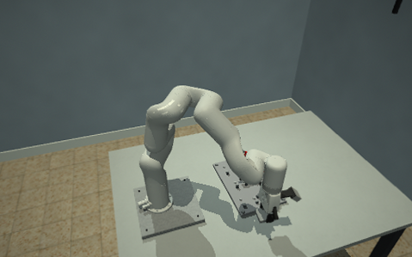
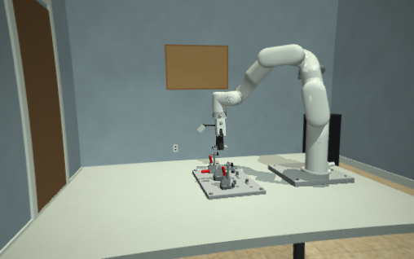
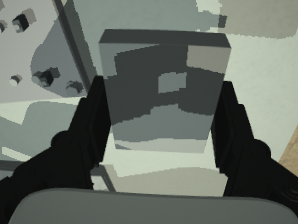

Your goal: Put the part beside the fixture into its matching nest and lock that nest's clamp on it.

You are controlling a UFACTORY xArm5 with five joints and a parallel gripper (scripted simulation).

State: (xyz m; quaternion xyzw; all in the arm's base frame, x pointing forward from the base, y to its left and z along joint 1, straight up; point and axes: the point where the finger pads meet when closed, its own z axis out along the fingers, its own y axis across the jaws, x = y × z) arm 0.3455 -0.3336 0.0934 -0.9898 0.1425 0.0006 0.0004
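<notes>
My gripper (image 3: 162,97) (image 1: 271,215) (image 2: 220,148) is shut on the part (image 3: 166,63), a flat grey rectangular block that I hold by its two long sides, clear of the table. In the wrist view the block hangs over bare table just to the right of the grey fixture plate (image 3: 29,50) (image 1: 227,177) (image 2: 214,192). In the exterior view three red clamp handles show on the plate: one (image 2: 210,159) upright at the far end, one (image 2: 204,171) lying towards the left, and one (image 2: 223,169) tilted up near the middle. The nests are too small to tell apart.
Small dark blocks and pads (image 3: 45,78) stand on the fixture plate close to the left finger. The arm's own base plate (image 1: 171,216) (image 2: 311,176) lies beside the fixture. The table's edge (image 1: 391,232) lies beyond the gripper.
</notes>
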